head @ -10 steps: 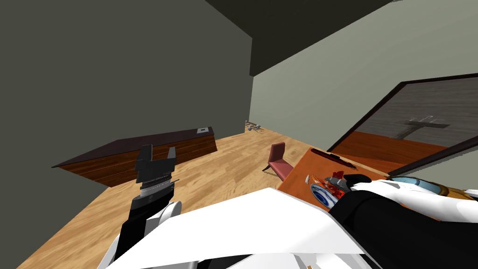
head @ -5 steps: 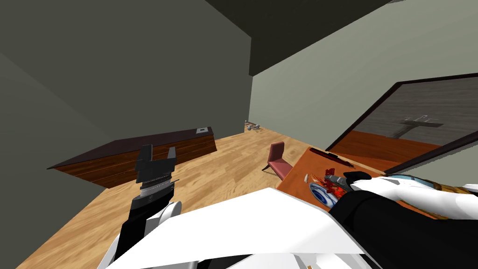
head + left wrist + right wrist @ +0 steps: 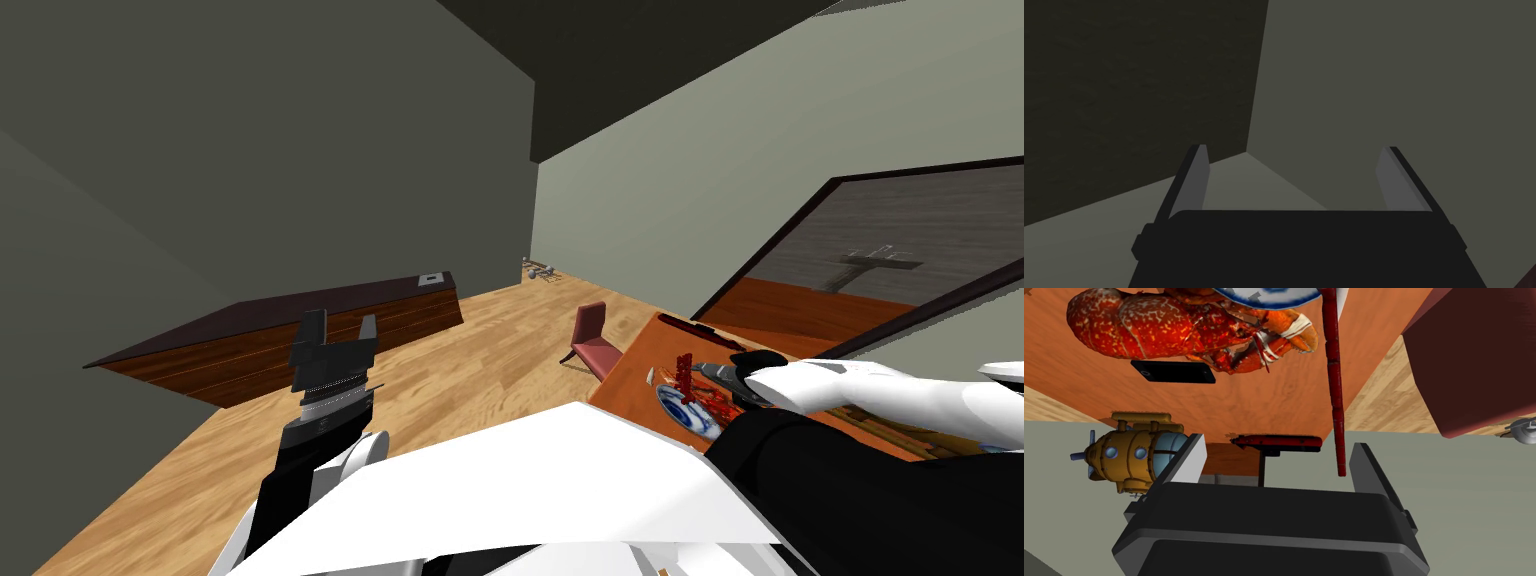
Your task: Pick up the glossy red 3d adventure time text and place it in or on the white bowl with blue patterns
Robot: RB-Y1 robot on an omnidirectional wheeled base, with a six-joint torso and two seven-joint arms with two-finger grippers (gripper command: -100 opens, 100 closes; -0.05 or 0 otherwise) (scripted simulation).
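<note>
Over the orange table point(image 3: 1284, 403), the white bowl with blue patterns point(image 3: 1264, 295) is cut off by the frame edge, only a sliver of rim showing. The red text point(image 3: 1335, 388) shows edge-on as a thin, glossy, segmented strip. Letters unreadable. One end meets the bowl's rim; contact there hard to judge. The other end hangs between the right gripper point(image 3: 1279, 441) fingers, which are partly closed and holding it. A red lobster point(image 3: 1164, 328) lies against the bowl. The left gripper point(image 3: 1294, 148), well away from the bowl, is spread wide, holding nothing.
</note>
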